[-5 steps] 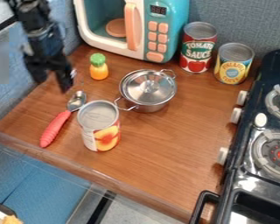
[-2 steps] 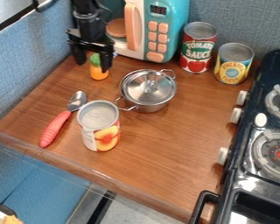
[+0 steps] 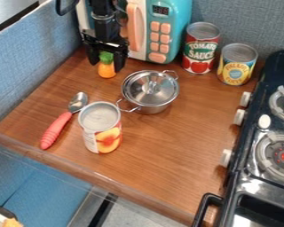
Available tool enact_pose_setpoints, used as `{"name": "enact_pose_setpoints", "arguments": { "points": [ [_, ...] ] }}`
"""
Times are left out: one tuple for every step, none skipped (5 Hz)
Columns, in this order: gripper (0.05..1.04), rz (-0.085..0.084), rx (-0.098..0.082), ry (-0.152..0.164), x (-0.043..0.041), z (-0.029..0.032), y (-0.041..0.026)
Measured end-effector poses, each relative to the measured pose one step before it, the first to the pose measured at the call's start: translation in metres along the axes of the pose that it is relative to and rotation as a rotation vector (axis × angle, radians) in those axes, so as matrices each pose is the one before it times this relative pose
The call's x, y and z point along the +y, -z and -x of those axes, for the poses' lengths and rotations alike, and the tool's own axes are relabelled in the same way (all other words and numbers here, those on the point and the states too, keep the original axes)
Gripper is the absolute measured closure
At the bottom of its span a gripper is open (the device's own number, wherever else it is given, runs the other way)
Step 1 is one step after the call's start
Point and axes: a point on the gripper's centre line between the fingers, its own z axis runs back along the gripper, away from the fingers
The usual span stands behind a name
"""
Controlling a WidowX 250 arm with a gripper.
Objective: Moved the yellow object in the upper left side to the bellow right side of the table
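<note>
1. Brown counter [image 3: 168,164]: we find the yellow toy [image 3: 107,71] upper left, near the microwave [image 3: 171,29].
2. Long axis near upright, green top pointing up at the gripper [image 3: 107,64].
3. Whether it grips, we cannot tell.

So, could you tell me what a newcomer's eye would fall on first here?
Probably the bright turquoise toy microwave at the back of the table, with the black gripper in front of it, down at a small yellow-orange toy with a green top. Next, perhaps, the shiny lidded pot near the middle.
</note>
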Motion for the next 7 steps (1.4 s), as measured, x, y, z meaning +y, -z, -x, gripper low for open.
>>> {"name": "enact_pose_setpoints", "arguments": {
  "points": [
    [0.135, -0.0160, -0.0002, -0.0034, 0.00435, -0.00368, 0.00028],
    [0.410, 0.0005, -0.0025, -0.0138, 0.00663, 0.00071, -0.00003],
    [0.485, 0.0050, -0.0013, 0.0018, 0.00049, 0.00019, 0.00006],
    [0.486, 0.0203, 0.0099, 0.0150, -0.00414, 0.00444, 0.00133],
    [0.486, 0.0208, -0.0313, 0.0391, -0.01812, 0.00717, -0.02772],
    [0.486, -0.0010, -0.0654, 0.0928, -0.04438, 0.01208, -0.03950],
    [0.486, 0.0044, -0.0328, 0.0918, -0.04870, 0.01948, -0.02345]
  ]
}}
